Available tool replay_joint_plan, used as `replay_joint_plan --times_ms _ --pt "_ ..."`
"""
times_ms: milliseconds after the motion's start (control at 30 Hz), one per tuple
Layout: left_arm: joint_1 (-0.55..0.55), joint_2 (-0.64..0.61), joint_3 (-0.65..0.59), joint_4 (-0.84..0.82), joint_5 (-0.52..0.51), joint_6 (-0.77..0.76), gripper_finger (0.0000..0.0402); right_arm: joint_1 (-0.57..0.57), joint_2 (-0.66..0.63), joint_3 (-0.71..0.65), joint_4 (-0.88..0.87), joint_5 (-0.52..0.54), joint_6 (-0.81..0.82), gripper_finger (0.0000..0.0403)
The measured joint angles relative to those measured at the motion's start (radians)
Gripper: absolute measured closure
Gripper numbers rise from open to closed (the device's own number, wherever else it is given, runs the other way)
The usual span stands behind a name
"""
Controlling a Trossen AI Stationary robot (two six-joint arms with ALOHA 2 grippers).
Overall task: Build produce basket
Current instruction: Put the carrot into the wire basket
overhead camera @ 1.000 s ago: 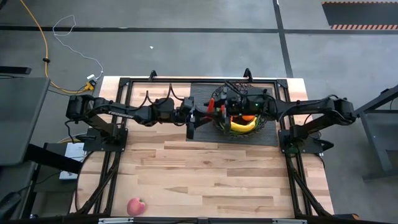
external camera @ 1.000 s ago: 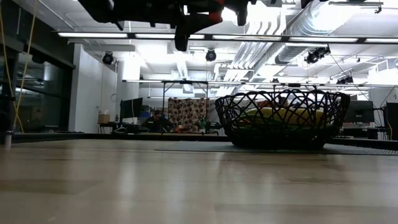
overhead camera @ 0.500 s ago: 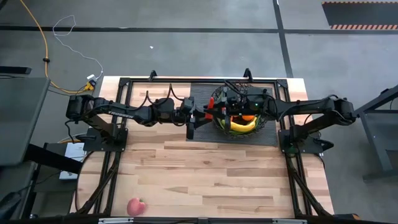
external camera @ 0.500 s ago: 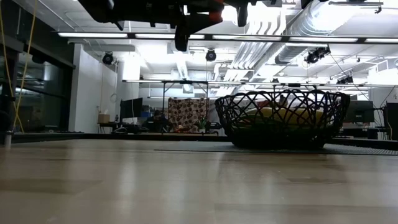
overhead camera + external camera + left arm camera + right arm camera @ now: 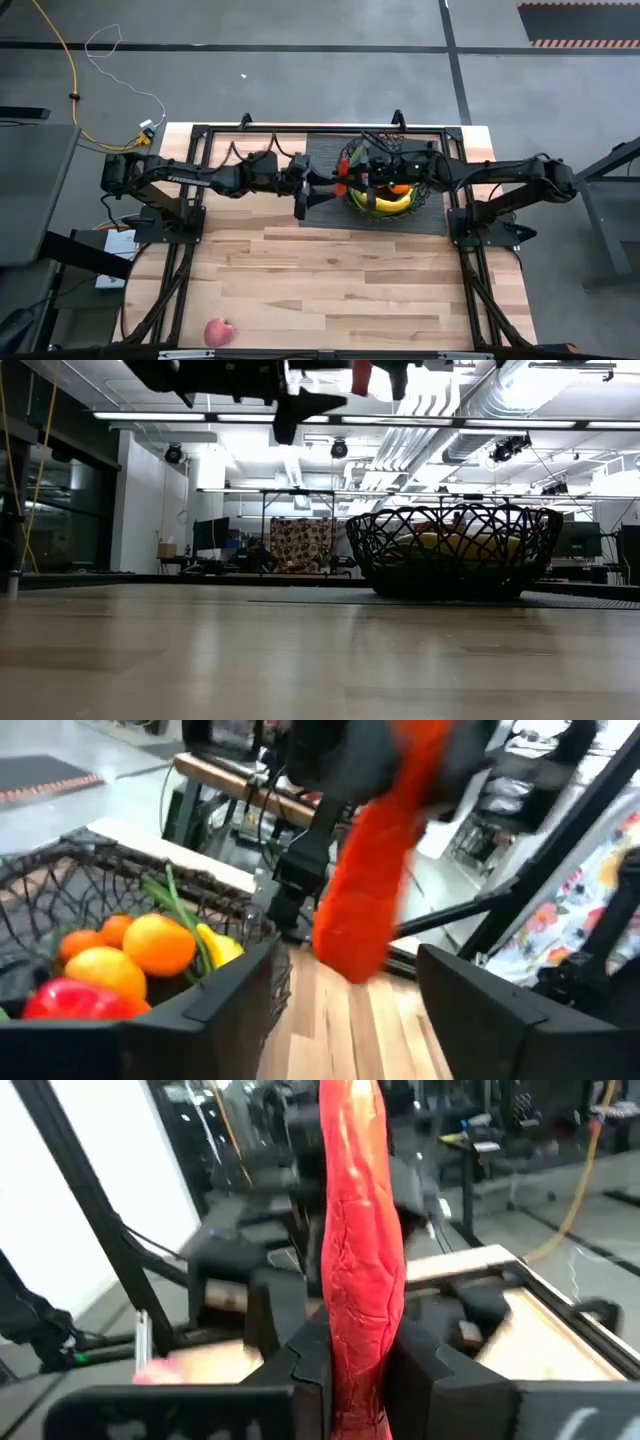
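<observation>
Since prev. frame, left end effector (image 5: 303, 199) opened beside the pepper (image 5: 358, 1280), fingers apart w/ nothing between. Right end effector (image 5: 352, 1370) gripped the pepper above the basket (image 5: 352, 160). Apple (image 5: 218, 332) lay at counter (image 5: 330, 280) edge.

Black wire basket (image 5: 383, 184) holding banana (image 5: 385, 203), oranges (image 5: 160, 942); perhaps a red pepper (image 5: 357, 1270) gripper-held, apple (image 5: 218, 332) far off

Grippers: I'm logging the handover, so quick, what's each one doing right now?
Left end effector: open, holding nothing, facing the pepper.
Right end effector: shut on the pepper, raised beside the basket.
</observation>
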Motion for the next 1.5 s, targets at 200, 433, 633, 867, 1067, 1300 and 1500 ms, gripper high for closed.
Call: replay_joint_plan --times_ms 200,433,633,867,1067,1300,1500 --pt "0.081 -0.168 0.001 -0.209 0.106 0.076 0.0148 -0.044 -0.143 0.000 -0.306 0.002 -0.042 0.0355" --pt "0.129 -0.425 -0.079 -0.267 0.043 0.150 0.0151 -0.079 -0.325 -0.027 -0.626 0.066 -0.058 0.0355" --pt "0.094 -0.610 -0.259 -0.152 -0.097 0.113 0.0151 -0.091 -0.496 -0.177 -0.565 0.103 0.018 0.0355" --pt "0.058 -0.694 -0.402 -0.032 -0.123 0.025 0.0151 -0.091 -0.559 -0.246 -0.550 0.105 0.068 0.0355" --pt "0.054 -0.694 -0.404 -0.015 -0.151 0.018 0.0152 -0.091 -0.551 -0.242 -0.546 0.105 0.069 0.0355" --pt "0.054 -0.694 -0.404 -0.017 -0.142 0.018 0.0152 -0.091 -0.551 -0.242 -0.547 0.105 0.071 0.0355" --pt "0.054 -0.694 -0.404 -0.017 -0.143 0.018 0.0152 -0.091 -0.537 -0.234 -0.552 0.137 0.112 0.0355"
